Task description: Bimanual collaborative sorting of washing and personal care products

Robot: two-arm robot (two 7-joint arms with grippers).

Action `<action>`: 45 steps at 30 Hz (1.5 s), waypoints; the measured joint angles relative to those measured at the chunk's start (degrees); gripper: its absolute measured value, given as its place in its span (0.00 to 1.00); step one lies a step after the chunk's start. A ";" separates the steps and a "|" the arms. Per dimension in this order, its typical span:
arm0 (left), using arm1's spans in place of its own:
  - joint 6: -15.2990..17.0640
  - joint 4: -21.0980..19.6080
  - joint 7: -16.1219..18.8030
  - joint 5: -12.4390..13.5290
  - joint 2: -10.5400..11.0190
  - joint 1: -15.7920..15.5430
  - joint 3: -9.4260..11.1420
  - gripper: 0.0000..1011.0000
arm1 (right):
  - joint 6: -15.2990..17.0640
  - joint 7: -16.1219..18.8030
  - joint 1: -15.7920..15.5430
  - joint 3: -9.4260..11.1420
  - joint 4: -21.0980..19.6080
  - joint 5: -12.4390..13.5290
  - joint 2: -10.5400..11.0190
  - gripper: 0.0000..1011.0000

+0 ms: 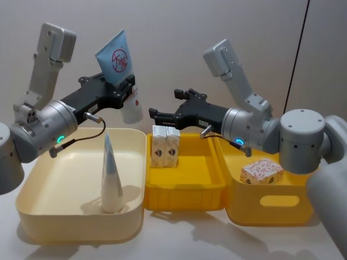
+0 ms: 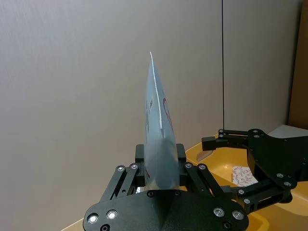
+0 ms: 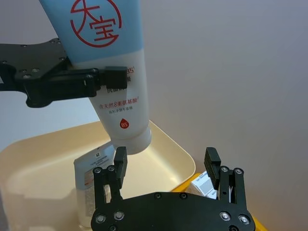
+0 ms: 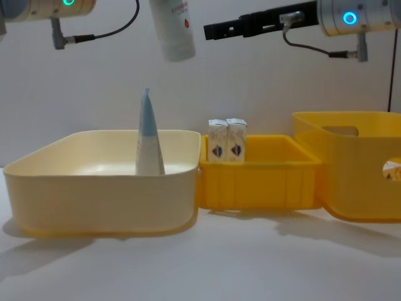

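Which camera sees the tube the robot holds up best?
The right wrist view: the held tube faces it, with red circle mark, print and cap end plain. The head view shows it tilted in the left gripper. The left wrist view sees it edge-on; the chest view, its cap end.

The held squeeze tube (image 3: 120, 108) bears a red ring (image 3: 95, 21) enclosing the characters 大宝 on its light-blue part. At six o'clock from the ring, on the white part, runs a line of red Chinese characters too fine to read surely, then a red drop (image 3: 124, 124) marked B5. The label on the standing tube (image 3: 91, 175) and the emblems on the cartons (image 1: 165, 147) cannot be read.
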 joint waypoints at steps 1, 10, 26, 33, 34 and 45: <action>0.06 -0.01 -0.02 -0.08 0.05 0.03 0.02 0.34 | 0.00 0.19 0.21 -0.10 0.22 0.06 -0.07 0.99; 0.36 -0.14 -0.01 -0.44 0.60 0.16 0.36 0.34 | 1.75 4.04 2.62 -1.81 2.43 0.90 -0.19 0.99; -0.17 1.16 -0.02 -1.19 0.57 -0.28 1.39 0.34 | 6.54 10.70 6.51 -4.36 5.90 2.27 0.96 0.99; -0.19 1.37 -0.01 -1.64 0.49 -0.22 1.72 0.34 | 6.10 11.02 7.22 -4.60 7.17 2.64 0.70 0.99; -0.19 1.37 0.00 -1.74 0.49 -0.17 1.79 0.34 | 5.92 11.02 7.37 -4.67 7.47 2.71 0.56 0.99; -0.03 1.31 0.38 -2.37 0.46 0.12 2.19 0.34 | 4.30 10.85 8.37 -5.45 9.74 2.98 -0.57 0.99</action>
